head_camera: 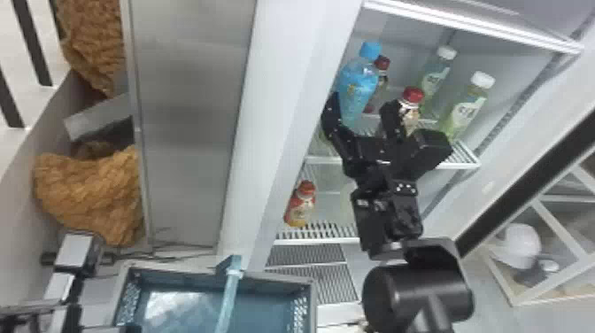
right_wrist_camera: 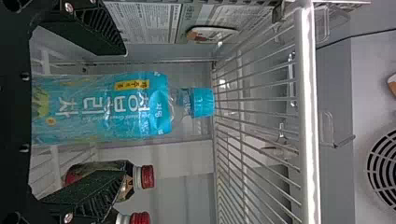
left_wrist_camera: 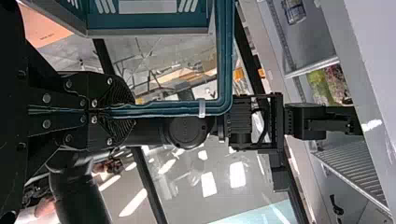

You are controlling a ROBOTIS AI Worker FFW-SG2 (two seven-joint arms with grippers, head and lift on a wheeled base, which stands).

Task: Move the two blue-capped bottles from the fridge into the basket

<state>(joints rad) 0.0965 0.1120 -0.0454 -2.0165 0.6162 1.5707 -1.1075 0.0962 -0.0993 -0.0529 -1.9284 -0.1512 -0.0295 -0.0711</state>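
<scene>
In the head view, a blue-capped bottle [head_camera: 357,86] stands on the fridge's upper shelf [head_camera: 462,163] at the left. My right gripper [head_camera: 364,116] reaches in there, its open fingers to either side of that bottle. The right wrist view has the blue-capped bottle [right_wrist_camera: 102,107] between the spread fingers of the right gripper [right_wrist_camera: 125,112], with gaps visible on both sides. The basket [head_camera: 314,305] sits below, in front of the fridge, beside my left arm [head_camera: 73,274]. In the left wrist view, my left gripper [left_wrist_camera: 134,111] is shut on the basket's teal handle [left_wrist_camera: 173,108].
Red-capped bottles [head_camera: 412,96] stand beside and behind the right gripper's finger. Two white-capped green bottles [head_camera: 467,108] are farther right. A small red bottle [head_camera: 301,206] stands on the lower shelf. The fridge's left wall edge [head_camera: 283,110] lies close to the blue-capped bottle.
</scene>
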